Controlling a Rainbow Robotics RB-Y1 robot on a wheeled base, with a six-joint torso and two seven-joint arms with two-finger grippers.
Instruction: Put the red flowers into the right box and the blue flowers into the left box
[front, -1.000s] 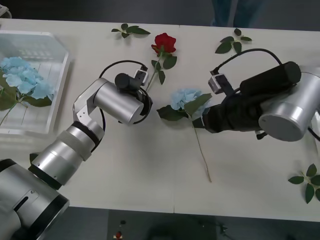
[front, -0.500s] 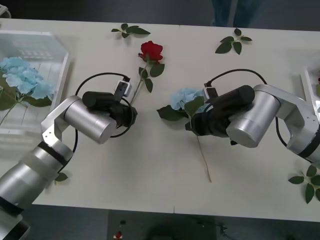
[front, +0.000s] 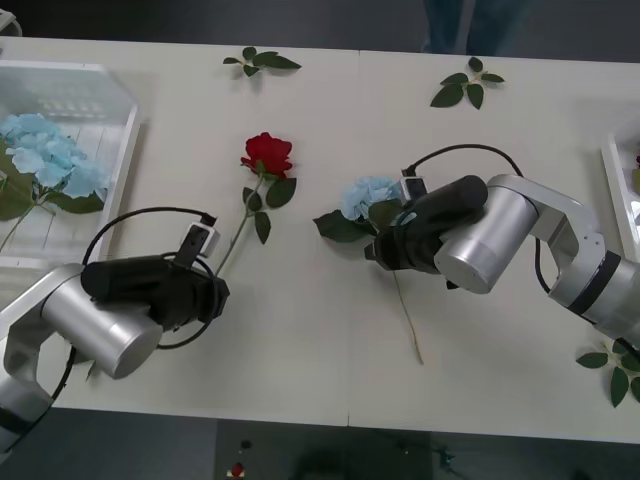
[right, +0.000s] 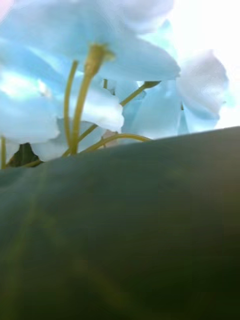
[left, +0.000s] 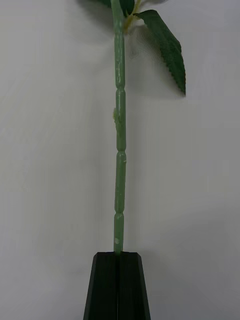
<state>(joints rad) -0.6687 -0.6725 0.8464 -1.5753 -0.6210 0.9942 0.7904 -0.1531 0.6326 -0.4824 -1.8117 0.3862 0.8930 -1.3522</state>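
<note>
My left gripper (left: 117, 280) is clamped on the red rose's stem (left: 119, 165), bloom (front: 267, 153) right of the left box (front: 120, 150); my right gripper (front: 385, 248) is against the blue flower (front: 366, 194) further right, fingers hidden, so I cannot tell their state.

A lab-like test space: bare white table (front: 320, 340), dark floor beyond its edge.

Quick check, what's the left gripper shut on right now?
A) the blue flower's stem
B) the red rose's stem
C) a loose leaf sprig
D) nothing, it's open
B: in the left wrist view the black fingers of the left gripper are closed together on the end of the green stem, and the front view shows that stem leading up to the red rose.
</note>
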